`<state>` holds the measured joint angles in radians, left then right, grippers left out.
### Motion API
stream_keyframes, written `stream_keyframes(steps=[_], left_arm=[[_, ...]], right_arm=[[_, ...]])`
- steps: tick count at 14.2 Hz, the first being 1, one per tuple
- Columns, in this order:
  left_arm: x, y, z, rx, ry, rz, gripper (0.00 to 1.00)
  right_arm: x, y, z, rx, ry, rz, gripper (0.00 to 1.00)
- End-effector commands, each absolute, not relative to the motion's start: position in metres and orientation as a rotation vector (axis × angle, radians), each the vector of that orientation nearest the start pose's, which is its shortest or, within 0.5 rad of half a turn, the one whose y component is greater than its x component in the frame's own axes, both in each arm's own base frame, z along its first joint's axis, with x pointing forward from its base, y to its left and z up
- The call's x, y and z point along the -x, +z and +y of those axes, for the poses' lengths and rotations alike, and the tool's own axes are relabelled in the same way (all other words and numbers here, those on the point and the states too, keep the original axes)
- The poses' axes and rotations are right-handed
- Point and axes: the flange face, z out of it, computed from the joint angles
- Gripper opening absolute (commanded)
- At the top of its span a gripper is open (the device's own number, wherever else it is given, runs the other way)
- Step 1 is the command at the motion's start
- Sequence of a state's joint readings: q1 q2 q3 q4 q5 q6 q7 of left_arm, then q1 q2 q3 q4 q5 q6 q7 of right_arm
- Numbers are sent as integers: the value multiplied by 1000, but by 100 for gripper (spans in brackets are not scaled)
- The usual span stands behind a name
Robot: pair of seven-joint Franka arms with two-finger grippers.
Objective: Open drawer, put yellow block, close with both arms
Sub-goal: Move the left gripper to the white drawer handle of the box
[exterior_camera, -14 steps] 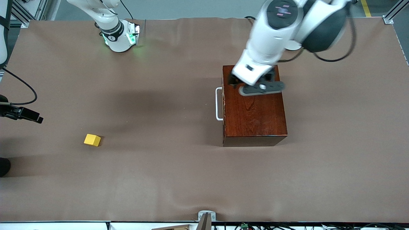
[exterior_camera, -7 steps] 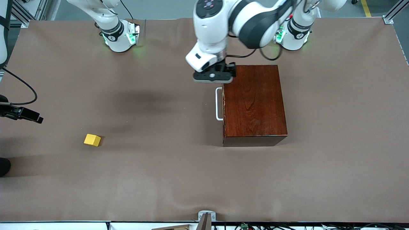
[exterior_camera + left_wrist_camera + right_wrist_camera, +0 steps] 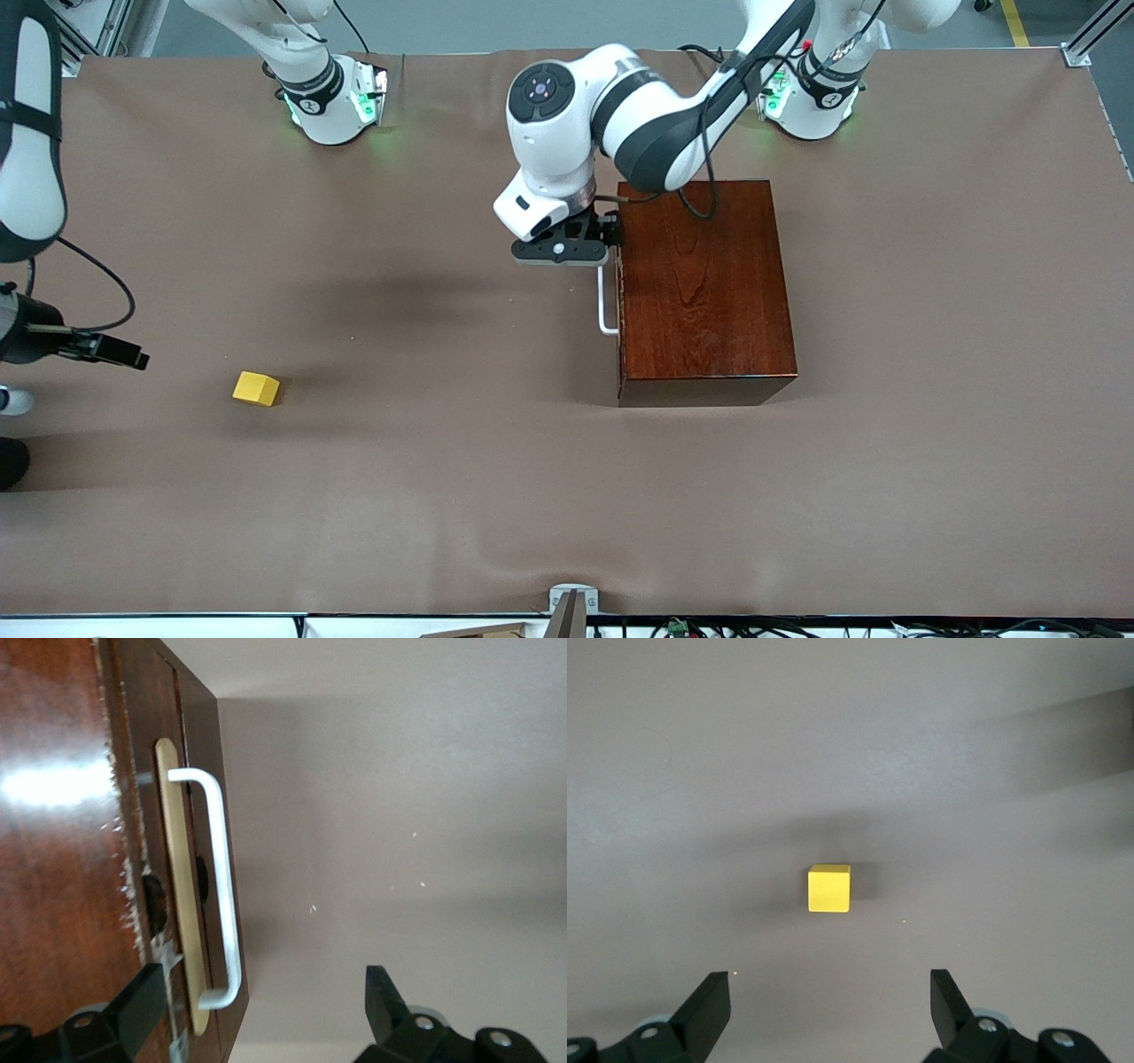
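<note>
- Between the spread fingers of the left gripper (image 3: 261,1010) lies the end of the white handle (image 3: 220,886) farther from the front camera — one finger (image 3: 133,1005) is over the top edge of the wooden box (image 3: 704,288), the other (image 3: 385,997) is over bare table (image 3: 443,496).
- Left gripper jaws stand wide open and grip nothing; the handle is not touched by either finger in the left wrist view.
- From the front view, the left gripper (image 3: 561,251) hangs over the handle's (image 3: 605,301) upper end, just beside the box's drawer face, with the left arm (image 3: 638,115) reaching in from its base at the top of the table.
- The drawer (image 3: 190,859) is shut — its dark front sits flush in the box, with a pale wooden plate under the handle.
- Ahead of the right gripper (image 3: 828,1014), and centred between its two fingers, the yellow block (image 3: 829,888) sits flat on the table, apart from both fingertips.
- Right gripper jaws are fully open with nothing between them; the gap is much wider than the block.
- In the front view the yellow block (image 3: 256,388) lies toward the right arm's end of the table, well apart from the box and nearer the front camera than the handle.
- The right arm (image 3: 31,133) shows only at the edge of the front view, over the table's edge near the block.
</note>
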<state>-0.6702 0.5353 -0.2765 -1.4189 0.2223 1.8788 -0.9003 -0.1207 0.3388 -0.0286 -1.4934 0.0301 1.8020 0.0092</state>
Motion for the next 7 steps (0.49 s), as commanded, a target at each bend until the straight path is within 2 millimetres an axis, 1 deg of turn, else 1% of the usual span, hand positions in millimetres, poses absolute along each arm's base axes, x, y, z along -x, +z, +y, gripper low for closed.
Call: stream_keyframes(steps=[1,6,7], left_arm=[[-454,378,-545,3027,-116,153,100],[-460,341,-546,2972,-140,206,100],[-460,338,-546,2960,-150,221,100]], right_arm=[[-655,475,-94,3086,38,273,100],[-660,455,-97,3078,63,268,100],[-662,448,-98,3077,79,268,100]])
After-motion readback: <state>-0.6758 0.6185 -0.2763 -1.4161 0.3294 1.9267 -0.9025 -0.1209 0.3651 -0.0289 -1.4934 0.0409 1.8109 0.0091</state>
